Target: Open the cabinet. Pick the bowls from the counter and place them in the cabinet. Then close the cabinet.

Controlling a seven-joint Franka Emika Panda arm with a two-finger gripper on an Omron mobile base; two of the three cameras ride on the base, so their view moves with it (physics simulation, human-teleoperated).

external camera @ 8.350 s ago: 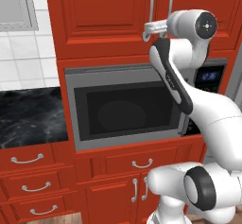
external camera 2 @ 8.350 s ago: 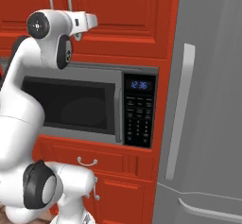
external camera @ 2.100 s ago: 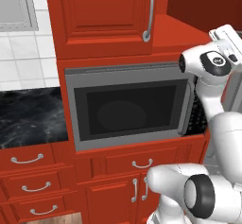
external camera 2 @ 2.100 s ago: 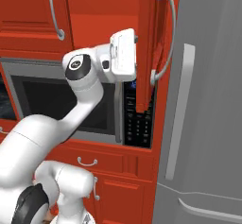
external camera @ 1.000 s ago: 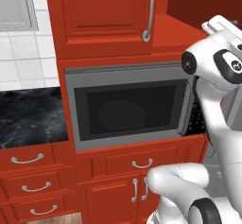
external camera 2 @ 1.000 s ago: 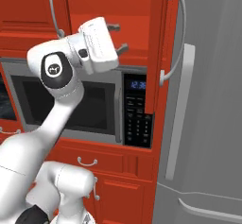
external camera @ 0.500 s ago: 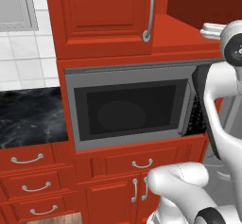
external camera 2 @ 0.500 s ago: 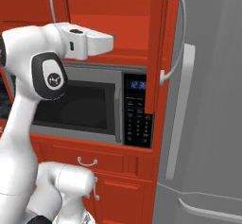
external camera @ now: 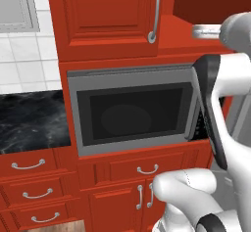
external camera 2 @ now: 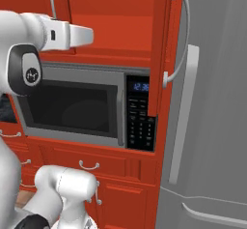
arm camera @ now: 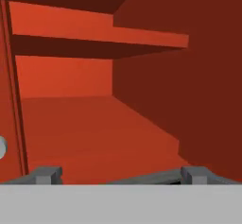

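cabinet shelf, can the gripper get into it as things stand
Probably yes. The cabinet's right door stands swung open, and the hand view looks straight onto the bare lower shelf. The gripper is open, holding nothing. The left door is closed.

Red cabinet (external camera 2: 120,10): I see its right door (external camera 2: 161,49) swung open edge-on, curved silver handle (external camera 2: 182,35) facing the grey fridge (external camera 2: 217,107). Microwave (external camera 2: 82,109) below, clock lit. White arm (external camera 2: 43,35) reaches across the opening.
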